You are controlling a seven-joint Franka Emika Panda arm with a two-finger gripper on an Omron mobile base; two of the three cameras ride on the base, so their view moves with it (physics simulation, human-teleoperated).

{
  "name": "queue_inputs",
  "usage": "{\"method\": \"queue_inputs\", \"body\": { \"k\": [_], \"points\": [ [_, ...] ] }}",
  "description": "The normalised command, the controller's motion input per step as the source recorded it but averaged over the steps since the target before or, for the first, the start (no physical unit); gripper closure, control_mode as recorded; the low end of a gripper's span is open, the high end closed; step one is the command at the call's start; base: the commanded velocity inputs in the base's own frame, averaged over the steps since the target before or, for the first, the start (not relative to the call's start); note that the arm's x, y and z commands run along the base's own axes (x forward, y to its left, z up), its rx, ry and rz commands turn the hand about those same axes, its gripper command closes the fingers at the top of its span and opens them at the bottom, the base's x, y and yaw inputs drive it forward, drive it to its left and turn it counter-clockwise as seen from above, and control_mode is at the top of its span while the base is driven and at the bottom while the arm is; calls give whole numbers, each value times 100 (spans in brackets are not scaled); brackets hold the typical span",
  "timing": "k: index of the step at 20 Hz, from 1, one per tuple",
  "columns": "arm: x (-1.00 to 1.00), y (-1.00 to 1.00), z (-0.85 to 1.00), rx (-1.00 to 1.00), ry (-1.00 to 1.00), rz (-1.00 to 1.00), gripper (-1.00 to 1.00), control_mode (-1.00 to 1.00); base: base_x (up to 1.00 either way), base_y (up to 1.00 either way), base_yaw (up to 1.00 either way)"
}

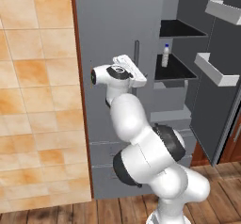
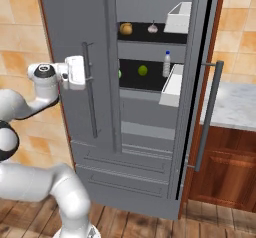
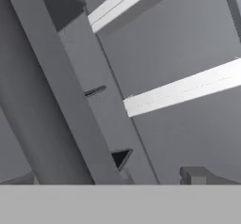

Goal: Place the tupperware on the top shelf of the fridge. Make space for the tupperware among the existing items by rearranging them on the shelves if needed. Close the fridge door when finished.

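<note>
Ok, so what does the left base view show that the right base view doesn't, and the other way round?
Left base view's own: a look down onto the top shelf, bare at that end. Right base view's own: a brown ball and garlic bulb on the top shelf, a lime-green ball below, the marble counter. Shared: the blue-capped bottle, white door bins, the gripper at the partly open door's handle.

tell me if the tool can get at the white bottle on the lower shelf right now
Probably not yet. The tool sits by the partly open door's handle, and that door stands between it and the bottle; the other door is wide open.
</note>
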Motion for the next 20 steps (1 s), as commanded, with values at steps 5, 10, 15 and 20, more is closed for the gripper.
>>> {"method": "queue_inputs", "body": {
  "k": [5,10,15,20],
  "points": [
    [99,-64,29,4,-1,13,-100,-100,0,0,0],
    [75,-30,20,2,4,14,-100,-100,0,0,0],
    [-59,-1,39,2,0,7,-100,-100,0,0,0],
    [-100,-6,65,0,-18,20,-100,-100,0,0,0]
  ]
}}
